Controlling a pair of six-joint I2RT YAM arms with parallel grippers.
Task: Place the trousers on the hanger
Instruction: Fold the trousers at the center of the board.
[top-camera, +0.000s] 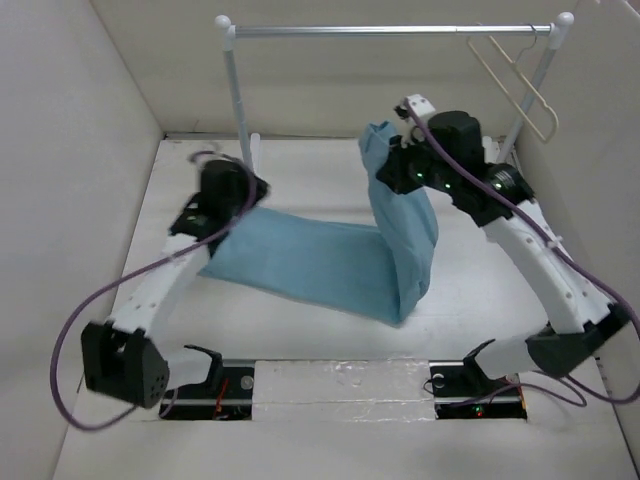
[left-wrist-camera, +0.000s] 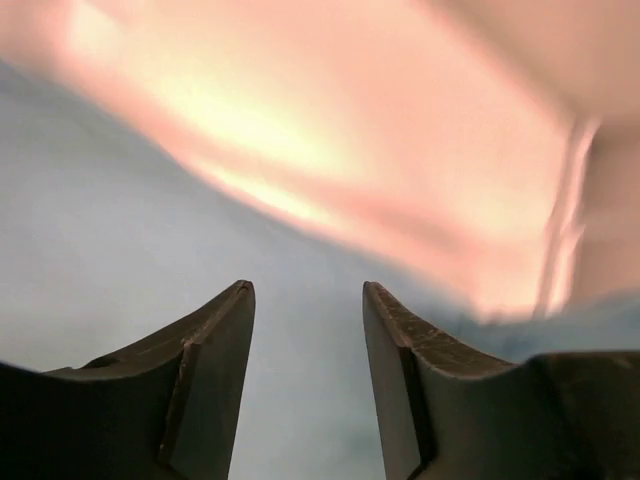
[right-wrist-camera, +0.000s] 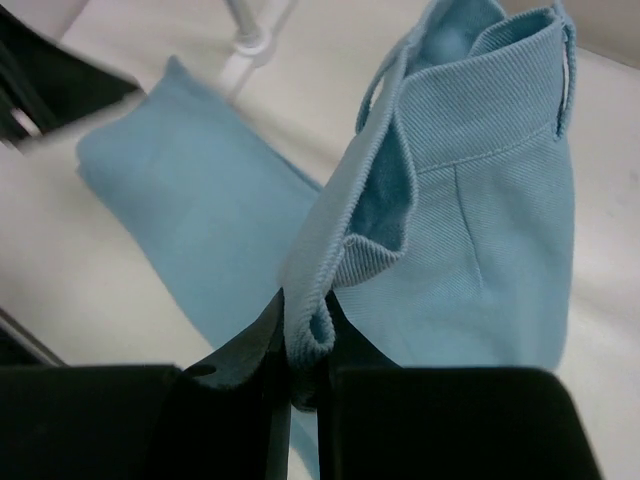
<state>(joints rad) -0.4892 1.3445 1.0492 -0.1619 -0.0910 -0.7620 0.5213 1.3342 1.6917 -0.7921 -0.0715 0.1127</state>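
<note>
The sky-blue trousers (top-camera: 330, 262) lie folded on the white table, one end flat at the left, the other end lifted at the back right. My right gripper (right-wrist-camera: 305, 330) is shut on the ribbed waistband edge of the trousers (right-wrist-camera: 470, 200) and holds it up off the table; in the top view it (top-camera: 395, 165) is visible beside the cloth. My left gripper (left-wrist-camera: 308, 300) is open, its jaws apart high above the blue cloth (left-wrist-camera: 120, 260) at the left end (top-camera: 232, 190). The beige hanger (top-camera: 515, 75) hangs by its hook at the right end of the rail.
A metal clothes rail (top-camera: 390, 30) on white posts (top-camera: 240, 95) spans the back of the table. Walls close in on the left, back and right. Purple cables (top-camera: 110, 300) loop from both arms. The arm bases (top-camera: 350, 385) sit at the near edge.
</note>
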